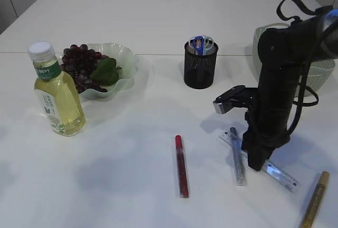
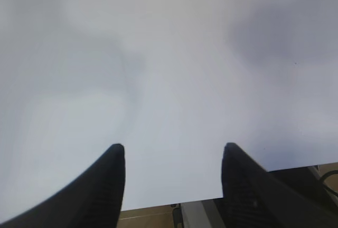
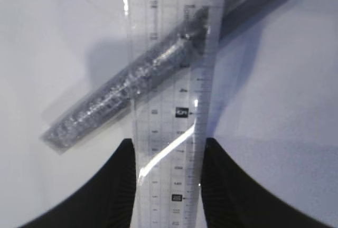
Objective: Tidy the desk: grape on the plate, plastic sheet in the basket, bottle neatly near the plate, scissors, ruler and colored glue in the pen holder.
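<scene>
- Right wrist view puts your right gripper (image 3: 168, 186) astride the clear ruler (image 3: 169, 80), jaws narrow, close at both edges; they seem to grip it.
- Ruler lies near right, crossing the silver glue stick (image 3: 127, 98).
- Your next move, likely: lift it clear, carry to the pen holder (image 1: 200, 64).
- Left gripper (image 2: 173, 186) gapes wide over bare table.
- Bottle (image 1: 55, 93) label and ruler print: unreadable.

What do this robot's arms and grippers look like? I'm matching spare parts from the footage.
The right arm is matte black and tubular, with black cables looping beside it and a silvery-grey block jutting from its wrist. The right gripper and left gripper have black, finely textured fingers that curve and taper. No markings show.
</scene>
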